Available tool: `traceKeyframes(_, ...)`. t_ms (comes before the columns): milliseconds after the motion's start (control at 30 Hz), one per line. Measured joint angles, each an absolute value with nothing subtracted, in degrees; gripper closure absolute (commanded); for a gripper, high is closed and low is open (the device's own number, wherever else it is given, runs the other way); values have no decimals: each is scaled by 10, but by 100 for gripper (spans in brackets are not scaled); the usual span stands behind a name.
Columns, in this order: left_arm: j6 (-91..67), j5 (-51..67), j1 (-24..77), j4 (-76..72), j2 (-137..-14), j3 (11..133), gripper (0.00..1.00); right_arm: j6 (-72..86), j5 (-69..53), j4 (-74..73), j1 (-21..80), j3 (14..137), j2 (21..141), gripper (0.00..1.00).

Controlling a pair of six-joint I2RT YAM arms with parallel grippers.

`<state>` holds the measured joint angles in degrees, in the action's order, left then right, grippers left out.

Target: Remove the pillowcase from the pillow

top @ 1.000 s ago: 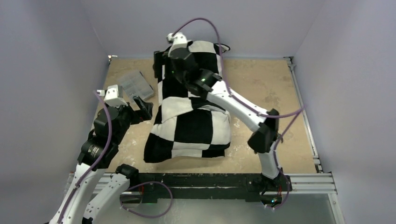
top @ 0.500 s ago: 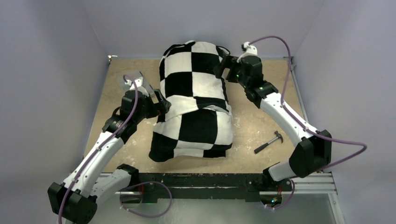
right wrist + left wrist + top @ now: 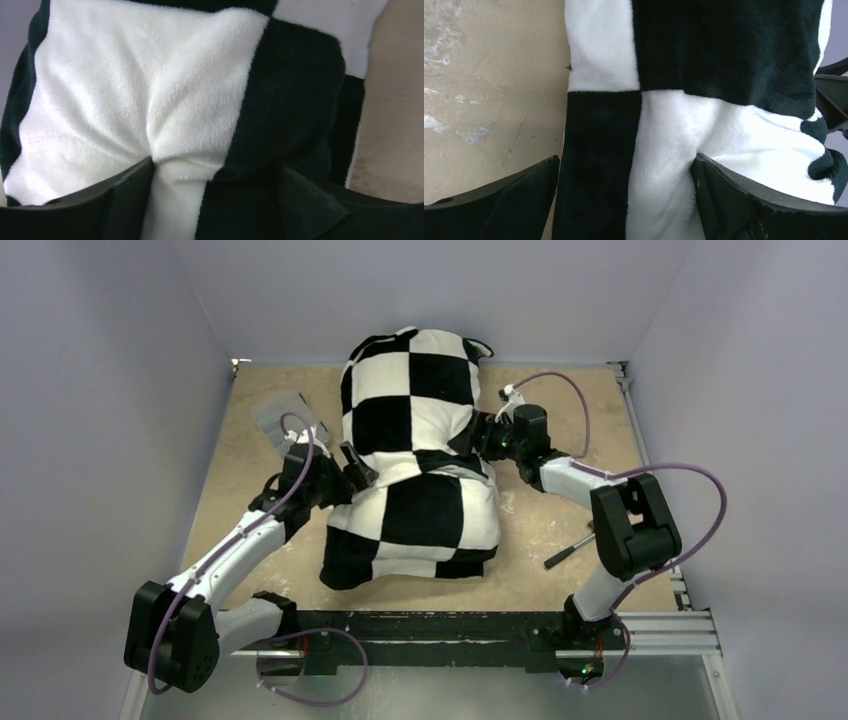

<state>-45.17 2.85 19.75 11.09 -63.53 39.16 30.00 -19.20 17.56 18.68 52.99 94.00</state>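
Pillowcase: the black-and-white checkered pillowcase (image 3: 415, 430) lies long on the table (image 3: 560, 410), with a deep fold across its middle.
Pillow: you cannot see it. It looks to be all inside the pillowcase, which is fat and full.
Left gripper: the left gripper (image 3: 624, 167) is at the left side of the pillowcase, right at the fold. Its jaws are wide apart with soft cloth bulging between them, not pinched yet.
Right gripper: the right gripper (image 3: 215, 170) is at the right side of the pillowcase, at the same fold. Its jaws are spread too, pressed into the cloth with nothing squeezed.
Step now: it looks like you are getting ready to grab the pillowcase on both sides.
How to do it well: push in a little, then close on the cloth only. If you bite deep you will catch the stuffing too, and both will move as one. Grab a thin bit of cloth with each side, at the same height.
Open end: you cannot tell from here which end of the pillowcase is open. Find it before you pull.
Watch out: a hammer (image 3: 572, 548) lies to the right of the pillowcase and a clear box (image 3: 283, 418) to its left. Keep the cloth from dragging over them.
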Motion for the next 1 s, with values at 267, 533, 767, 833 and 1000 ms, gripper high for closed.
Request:
traceKeyframes(267,-534,90,159,-11,-635,282,4,268,-248,159,204,614,985,98)
traceKeyframes(533,-557,103,143,-28,-588,262,5,211,-108,-15,293,882,991,100)
traceKeyframes(767,-512,88,144,25,-544,321,5,198,-23,-34,310,880,998,85)
traceKeyframes(833,-498,87,144,39,-544,335,5,199,-2,-29,303,879,1015,74)
traceKeyframes(1000,-455,88,144,89,-540,355,5,204,58,-25,289,879,1039,37)
